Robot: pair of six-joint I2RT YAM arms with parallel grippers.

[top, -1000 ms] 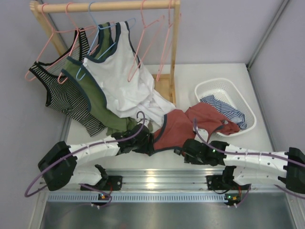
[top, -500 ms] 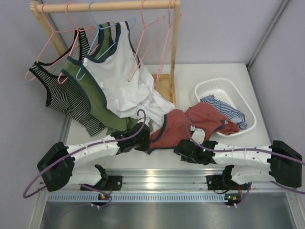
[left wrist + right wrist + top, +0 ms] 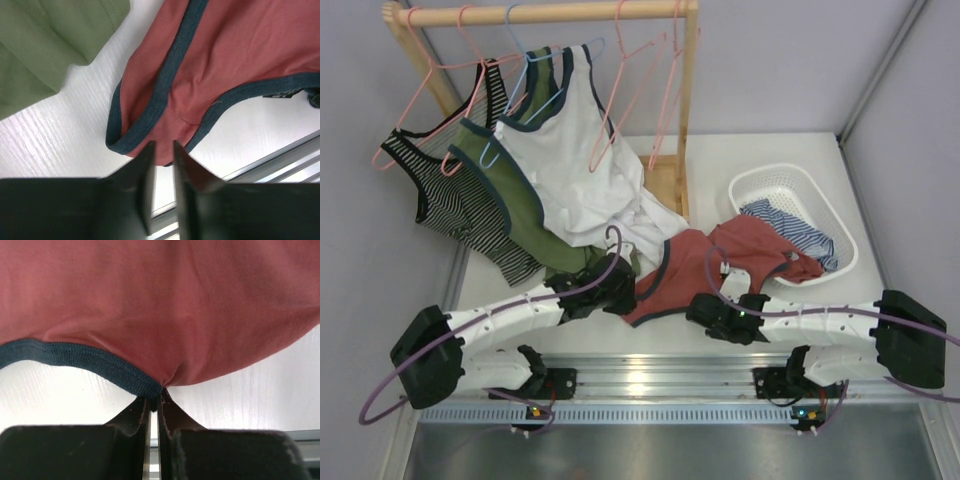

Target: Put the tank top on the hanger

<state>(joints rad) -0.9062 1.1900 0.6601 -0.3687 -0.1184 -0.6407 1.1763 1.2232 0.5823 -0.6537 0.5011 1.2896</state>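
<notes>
The left gripper [image 3: 162, 148] has its two fingers almost together, with only a narrow slot between them. A fold of the tank top [image 3: 225, 50] lies just beyond this slot beside the navy trim, so I judge that it pinches nothing there. The right gripper [image 3: 156, 398] is fully pressed together, and its tips clamp the navy trim where it meets the red cloth.

In the top view both grippers are low over the table [image 3: 880, 290] at its near edge. The left gripper [image 3: 620, 290] is at the left corner of the garment and the right gripper [image 3: 708, 312] is at its lower edge. The tank top [image 3: 685, 262] lies crumpled between them, and its far part reaches toward the white basket [image 3: 770, 180]. Its left side touches the hem of the white tank top [image 3: 570, 170] that hangs from the wooden rack [image 3: 688, 110].

An empty pink hanger [image 3: 616, 85] hangs on the rail of the rack, well apart from the grippers and above them. I cannot tell for sure if this is the one to be used.

The step in hand seems to be gathering the garment, so the task is at an early stage. The next move probably calls for lifting and spreading the shirt so that the neck or an armhole opens. The hanger can only enter after that, and the loose cloth may catch on the clothes beside it.
</notes>
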